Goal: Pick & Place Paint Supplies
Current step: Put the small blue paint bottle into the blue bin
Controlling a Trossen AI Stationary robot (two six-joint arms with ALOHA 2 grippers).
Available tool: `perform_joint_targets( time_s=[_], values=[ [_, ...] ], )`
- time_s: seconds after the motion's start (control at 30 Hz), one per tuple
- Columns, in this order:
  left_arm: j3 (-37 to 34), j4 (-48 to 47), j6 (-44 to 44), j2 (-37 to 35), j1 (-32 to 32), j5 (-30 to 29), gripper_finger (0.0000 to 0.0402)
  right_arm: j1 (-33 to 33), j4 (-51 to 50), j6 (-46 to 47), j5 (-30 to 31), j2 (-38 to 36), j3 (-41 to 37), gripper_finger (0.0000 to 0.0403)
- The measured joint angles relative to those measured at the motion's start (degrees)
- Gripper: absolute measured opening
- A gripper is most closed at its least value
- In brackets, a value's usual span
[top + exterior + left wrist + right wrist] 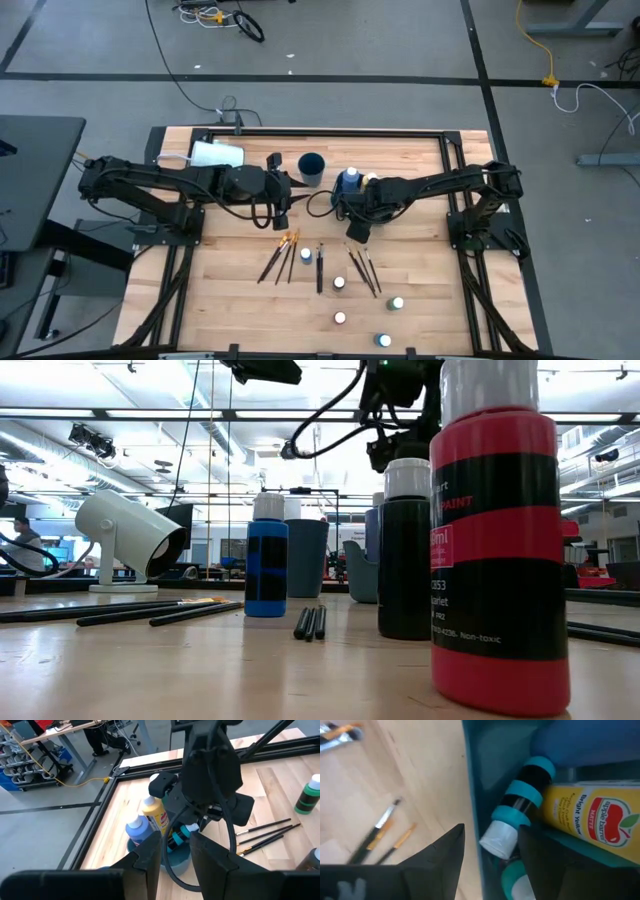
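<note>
My right gripper (351,206) (492,827) hovers open over a teal-blue bin (346,186) (472,775). In the bin lie a teal white-capped bottle (517,812), a yellow bottle (592,817) (155,812) and a blue bottle (138,829). The teal bottle's cap (499,838) shows between the right fingers, apart from them. My left gripper (282,210) (176,840) is partly open above the table, left of the bin. Brushes (279,256) (361,266) and several small bottles (339,284) (397,302) rest on the near half of the table.
A dark blue cup (311,167) stands left of the bin. A large white cylinder (216,153) (125,532) is near the far-left corner. In the low view a red bottle (495,540), a dark bottle (405,555) and a blue bottle (266,565) stand close to the camera.
</note>
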Motion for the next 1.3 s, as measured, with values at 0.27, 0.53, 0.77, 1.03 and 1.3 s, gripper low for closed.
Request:
perform_joint_targets(
  time_s=[0.27,0.53,0.77,1.03,1.3],
  values=[
    [0.0,0.02,0.02,0.0,0.0,0.0,0.0112,-0.17,-2.39,-0.08,-0.23,0.06,0.0,0.019],
    [0.0,0.19,0.02,0.0,0.0,-0.13,0.0112,-0.13,-5.19,-2.02,-1.3,-0.05,2.37,0.019],
    [0.0,0.43,0.03,0.0,0.02,-1.31,0.0112,2.69,-6.5,0.77,-5.32,-0.21,5.46,0.019],
    [0.0,-0.08,-1.04,0.05,0.02,3.91,0.0112,6.82,-7.7,0.57,-5.49,-0.7,5.45,0.019],
    [0.01,-5.89,-1.95,3.09,-0.95,26.4,0.0112,9.92,-4.49,0.1,-5.38,-0.66,5.46,0.019]
  ],
)
